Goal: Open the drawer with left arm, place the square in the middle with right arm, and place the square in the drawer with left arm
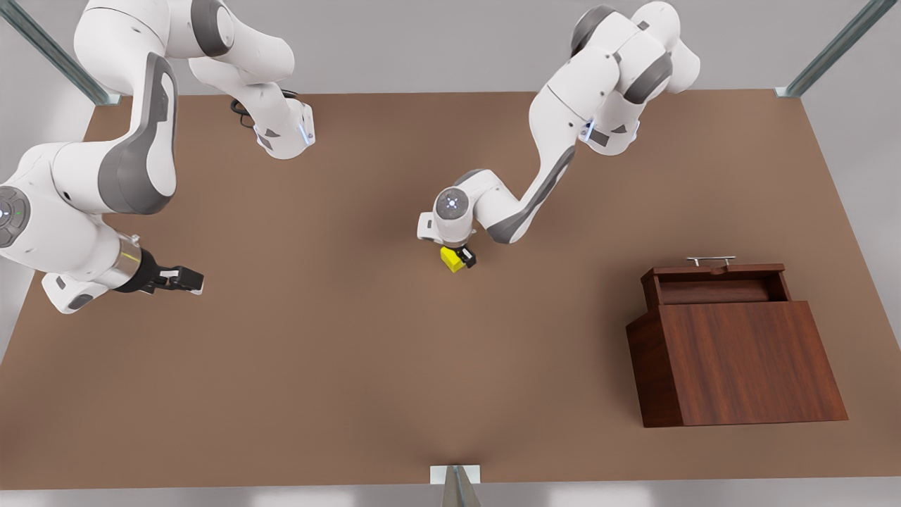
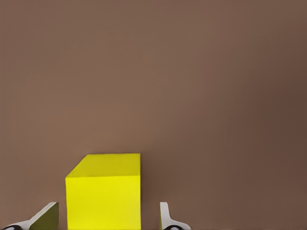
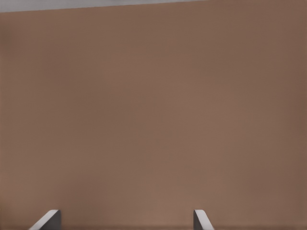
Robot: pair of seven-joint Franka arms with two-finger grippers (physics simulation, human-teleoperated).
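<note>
The square [image 1: 451,260] is a small yellow cube at the middle of the brown tabletop [image 1: 366,352]. My left gripper [image 1: 461,257] hangs over it from the arm on the front view's right. In the left wrist view the square [image 2: 104,191] stands between the two fingers [image 2: 45,216], with a narrow gap on each side, so the left gripper [image 2: 108,216] is open. The drawer [image 1: 718,285] is pulled out of the slanted wooden box [image 1: 746,366], its silver handle [image 1: 711,260] at the far side. My right gripper [image 1: 184,279] [image 3: 124,221] waits open and holds nothing at the front view's left.
The wooden box takes up the front view's right side of the table. Metal frame posts [image 1: 456,486] stand at the table's edges. Bare tabletop lies between the square and the box.
</note>
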